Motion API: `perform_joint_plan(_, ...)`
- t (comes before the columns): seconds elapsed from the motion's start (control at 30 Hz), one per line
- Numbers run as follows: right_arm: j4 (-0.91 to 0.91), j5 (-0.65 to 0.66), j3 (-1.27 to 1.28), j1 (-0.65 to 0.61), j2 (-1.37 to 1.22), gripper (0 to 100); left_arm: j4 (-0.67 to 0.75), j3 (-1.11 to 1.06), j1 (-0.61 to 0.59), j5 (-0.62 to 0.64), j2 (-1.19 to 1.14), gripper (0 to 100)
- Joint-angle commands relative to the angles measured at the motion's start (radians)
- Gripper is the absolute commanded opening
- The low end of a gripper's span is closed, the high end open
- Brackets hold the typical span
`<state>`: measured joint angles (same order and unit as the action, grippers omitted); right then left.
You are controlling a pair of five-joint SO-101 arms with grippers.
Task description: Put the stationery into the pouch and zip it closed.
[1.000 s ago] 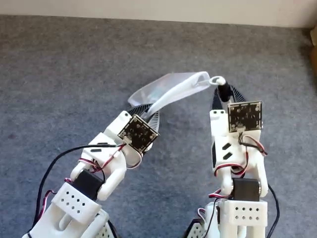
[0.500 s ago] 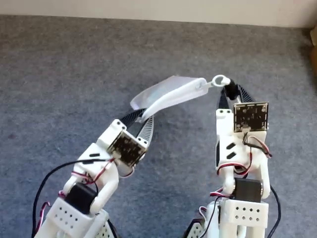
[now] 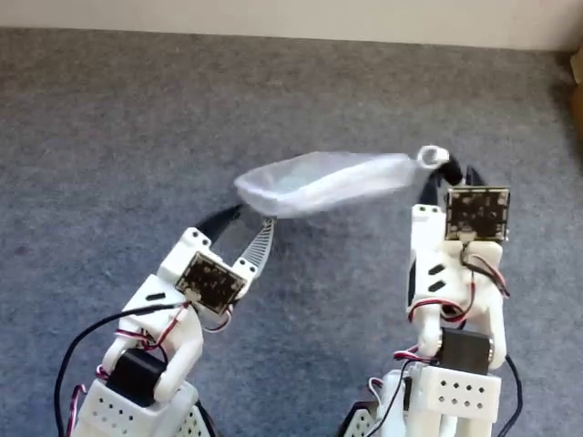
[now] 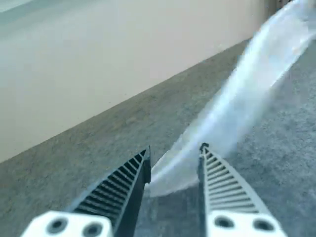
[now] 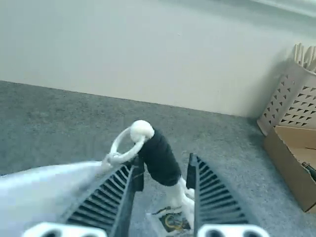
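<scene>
Overhead, we saw our two arms facing a clear, soft pouch (image 3: 319, 182) slung between them, seemingly lifted off the grey carpeted table (image 3: 109, 118). Our right gripper (image 5: 165, 168) had its jaws apart around the black zip pull (image 5: 158, 155) with its white ring (image 5: 123, 143), most likely to let it go. Our left gripper (image 4: 174, 150) stood with its jaws well apart, the pouch's far end lying between the tips, apparently unclamped; we judged it had just let go of that end and was backing away. We could not tell what the pouch contained
</scene>
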<state>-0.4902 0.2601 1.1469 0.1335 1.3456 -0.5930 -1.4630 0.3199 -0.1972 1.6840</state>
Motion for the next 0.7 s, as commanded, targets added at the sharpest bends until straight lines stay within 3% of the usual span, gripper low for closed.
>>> perform_joint_plan(0.0, -0.102, 0.017, -0.067, 0.012, 0.024, 13.2, -0.164, 0.096, -0.016, -0.018, 0.039, 20)
perform_joint_plan(0.17, -0.248, 0.017, -0.064, 0.012, 0.131, 13.2, -0.381, 0.179, -0.016, -0.129, 0.108, 20)
perform_joint_plan(0.3, -0.435, 0.017, -0.056, 0.01, 0.332, 13.2, -0.514, 0.223, -0.018, -0.149, 0.137, 20)
perform_joint_plan(0.47, -0.668, 0.017, 0.012, 0.01, 0.498, 13.2, -0.575, 0.203, -0.079, -0.15, 0.137, 20)
perform_joint_plan(0.67, -0.68, 0.009, 0.097, 0.01, 0.469, 13.2, -0.575, 0.153, -0.216, -0.147, 0.137, 20)
